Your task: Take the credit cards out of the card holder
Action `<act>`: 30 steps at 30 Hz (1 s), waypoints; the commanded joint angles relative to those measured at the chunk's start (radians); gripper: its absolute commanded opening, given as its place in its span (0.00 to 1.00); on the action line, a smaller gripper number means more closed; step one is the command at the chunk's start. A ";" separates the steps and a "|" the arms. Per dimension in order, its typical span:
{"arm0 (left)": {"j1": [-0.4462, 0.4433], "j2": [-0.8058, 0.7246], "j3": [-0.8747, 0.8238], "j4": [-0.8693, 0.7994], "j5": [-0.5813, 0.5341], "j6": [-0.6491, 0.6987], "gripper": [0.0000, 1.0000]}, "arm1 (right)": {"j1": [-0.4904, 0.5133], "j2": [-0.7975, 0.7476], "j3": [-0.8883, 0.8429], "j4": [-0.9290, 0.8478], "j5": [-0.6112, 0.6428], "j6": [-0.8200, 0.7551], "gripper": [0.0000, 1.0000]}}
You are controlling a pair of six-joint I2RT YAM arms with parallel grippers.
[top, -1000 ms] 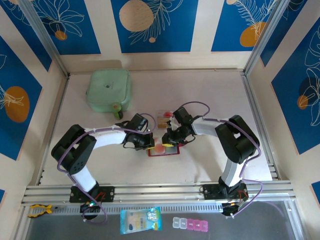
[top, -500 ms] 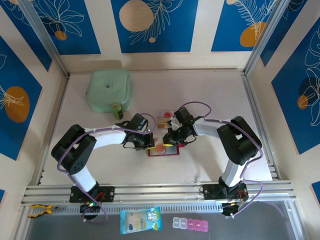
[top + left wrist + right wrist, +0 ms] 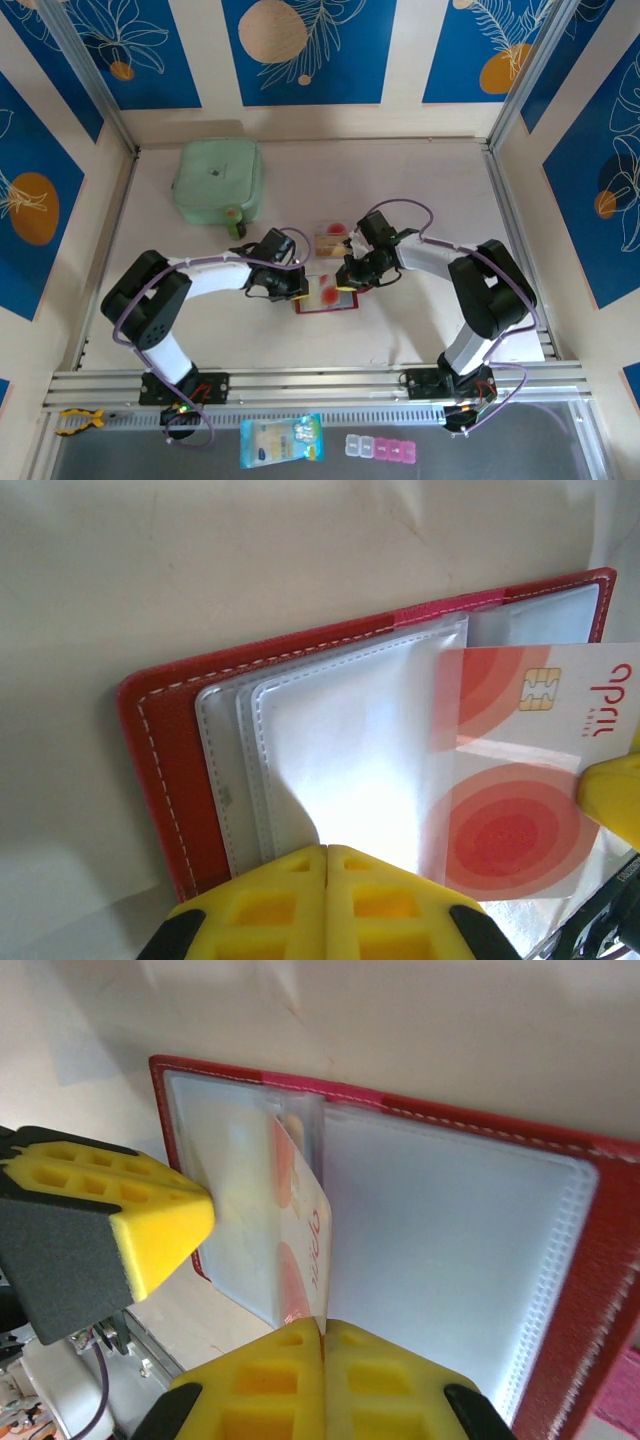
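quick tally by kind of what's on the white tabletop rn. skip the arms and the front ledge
credit cards: 3 (two loose beyond the holder, one red-circle card partly out of a pocket)
card holder: 1
green pouch: 1
small green bottle-like thing: 1
Total: 6

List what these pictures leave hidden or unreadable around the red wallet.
- Top view: the left gripper and right gripper cover part of the small red folding wallet.
- Top view: the yellow-orange cards on the table are too small to read.
- Left wrist view: the red-circled white card is cut off by the frame's right edge.
- Left wrist view: the left gripper's shut fingers hide whatever they pinch.
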 commanded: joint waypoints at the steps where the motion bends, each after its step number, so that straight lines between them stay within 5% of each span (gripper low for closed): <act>1: -0.005 -0.015 -0.028 -0.042 -0.015 -0.001 0.01 | -0.001 -0.038 0.031 -0.102 0.038 -0.051 0.03; 17: -0.011 -0.015 -0.028 -0.028 -0.012 -0.018 0.01 | 0.067 0.029 0.164 -0.217 0.123 -0.090 0.04; 30: -0.011 -0.008 -0.025 -0.017 -0.005 -0.016 0.01 | 0.124 -0.045 0.103 -0.114 0.213 0.058 0.08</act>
